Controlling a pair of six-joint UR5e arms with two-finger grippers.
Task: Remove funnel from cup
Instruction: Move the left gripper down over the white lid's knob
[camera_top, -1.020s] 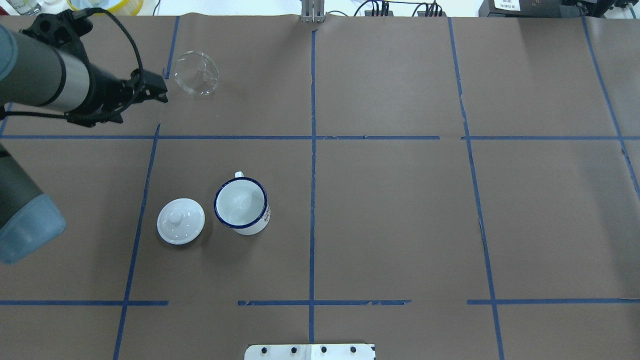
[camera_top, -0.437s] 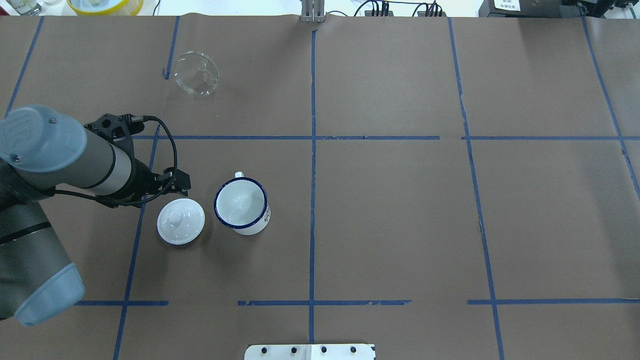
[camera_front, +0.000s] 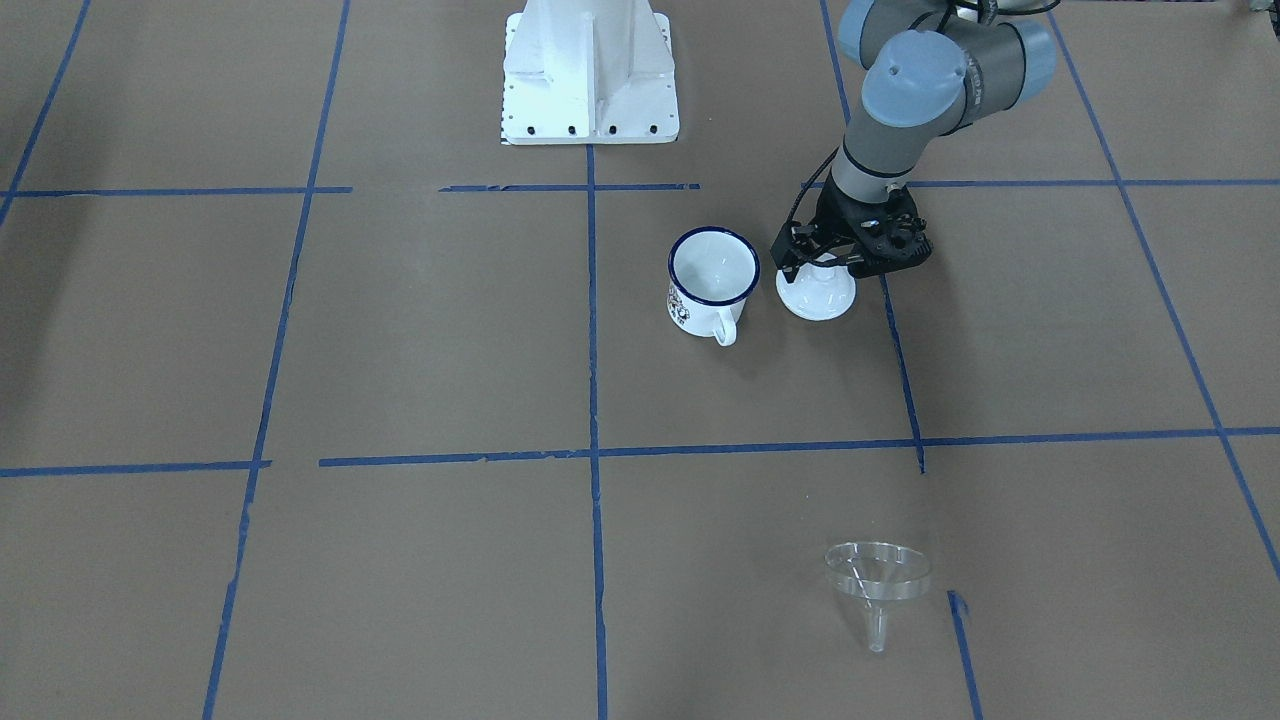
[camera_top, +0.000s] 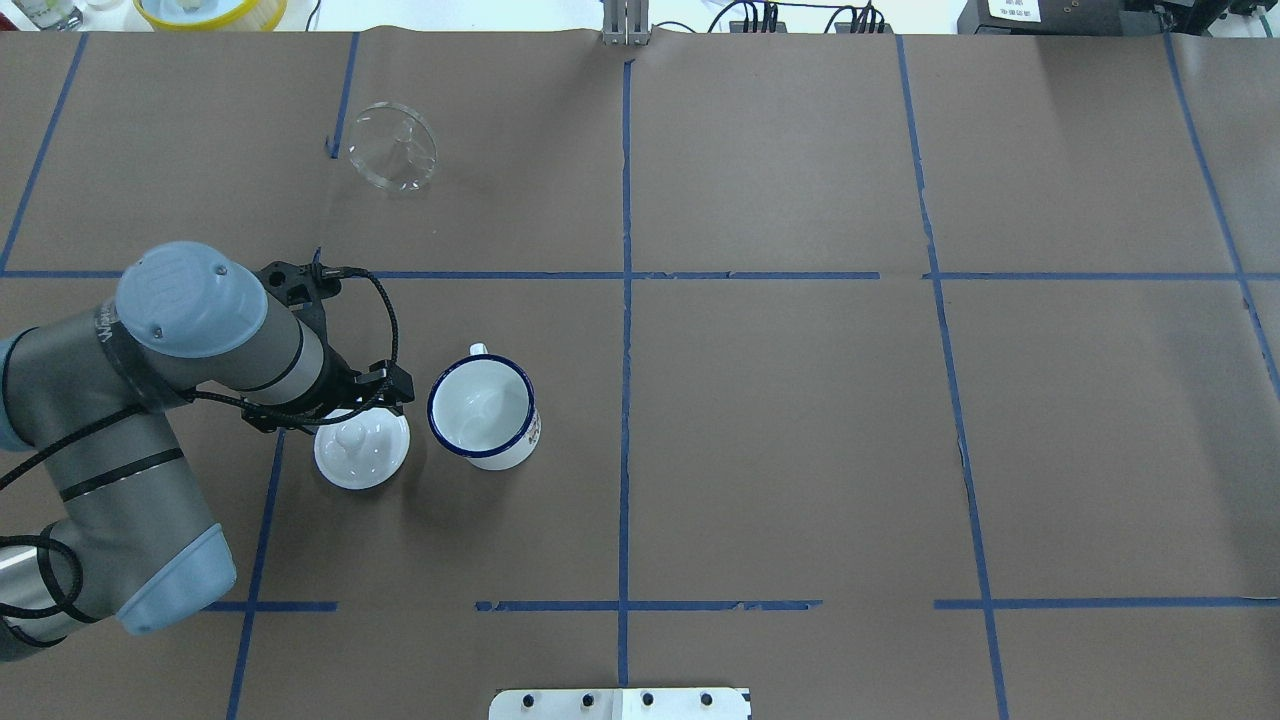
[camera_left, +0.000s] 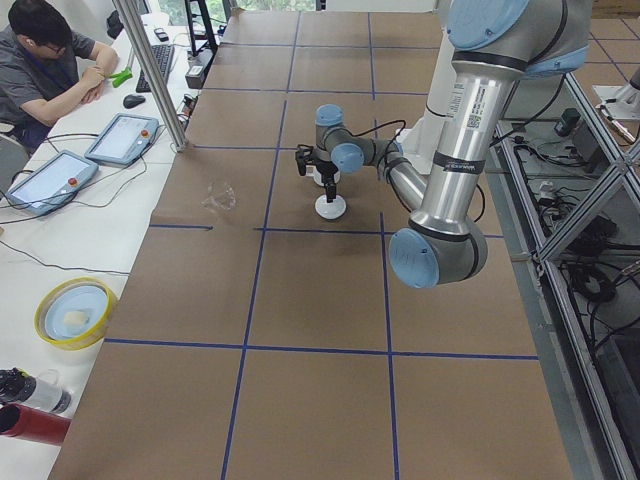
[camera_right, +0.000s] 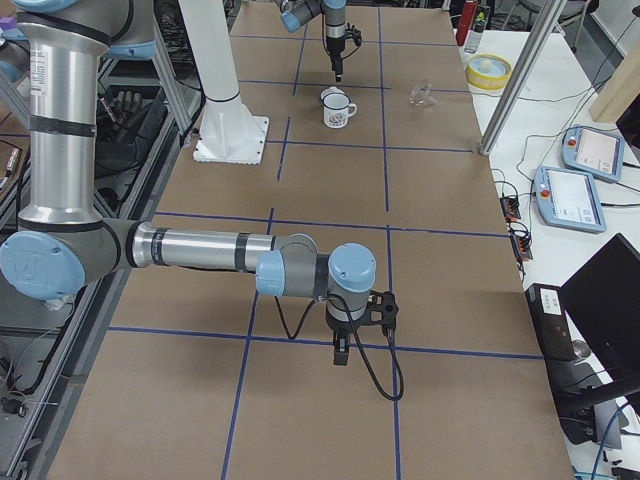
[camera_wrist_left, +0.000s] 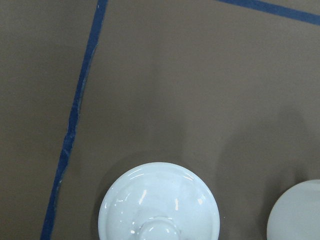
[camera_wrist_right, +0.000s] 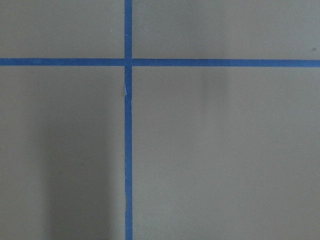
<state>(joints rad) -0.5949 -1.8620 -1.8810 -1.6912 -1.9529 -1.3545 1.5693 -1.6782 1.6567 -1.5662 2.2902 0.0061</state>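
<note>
The clear plastic funnel (camera_top: 392, 146) lies on its side on the brown table, far from the cup; it also shows in the front view (camera_front: 877, 575). The cup (camera_top: 484, 410), a white enamel mug with a dark blue rim, stands upright with nothing in it (camera_front: 713, 275). My left gripper (camera_front: 825, 262) hangs just above the white knobbed lid (camera_top: 362, 445), left of the mug; I cannot tell whether its fingers are open. My right gripper (camera_right: 340, 355) shows only in the right side view, low over bare table far from the mug; I cannot tell its state.
The left wrist view looks straight down on the lid (camera_wrist_left: 160, 202). Blue tape lines (camera_top: 625, 300) divide the table into squares. The white robot base plate (camera_front: 590, 75) sits at the table's near edge. A yellow bowl (camera_top: 210, 10) stands beyond the far edge.
My left arm has swung from beside the funnel at the far left back toward me. It is still moving over the white lid. The funnel, mug and lid have not moved.
</note>
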